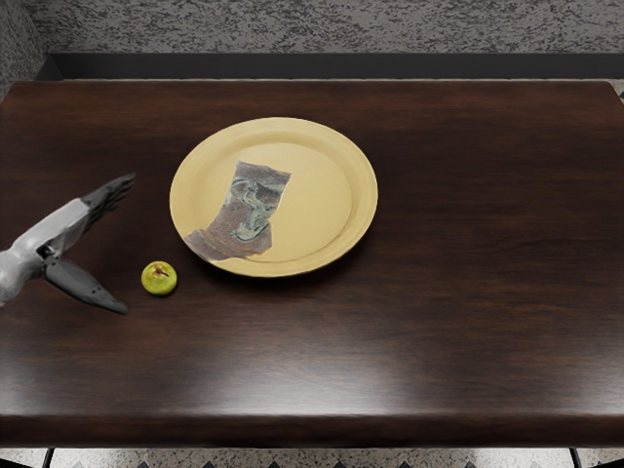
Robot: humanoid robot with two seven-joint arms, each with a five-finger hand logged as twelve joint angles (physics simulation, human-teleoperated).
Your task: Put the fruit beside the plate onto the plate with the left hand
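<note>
A small yellow-green fruit (pixel 159 278) lies on the dark wooden table, just off the lower left rim of a yellow plate (pixel 331 175). The plate carries a grey-brown patterned patch across its left half. My left hand (pixel 115 244) comes in from the left edge, its fingers spread open: the upper fingers (pixel 109 195) point toward the plate and the thumb (pixel 90 288) reaches toward the fruit. The hand sits left of the fruit with a small gap and holds nothing. The right arm does not show.
The dark table (pixel 468 292) stretches wide to the right and front of the plate. A grey textured wall runs along the back edge. The table's front edge lies near the bottom of the view.
</note>
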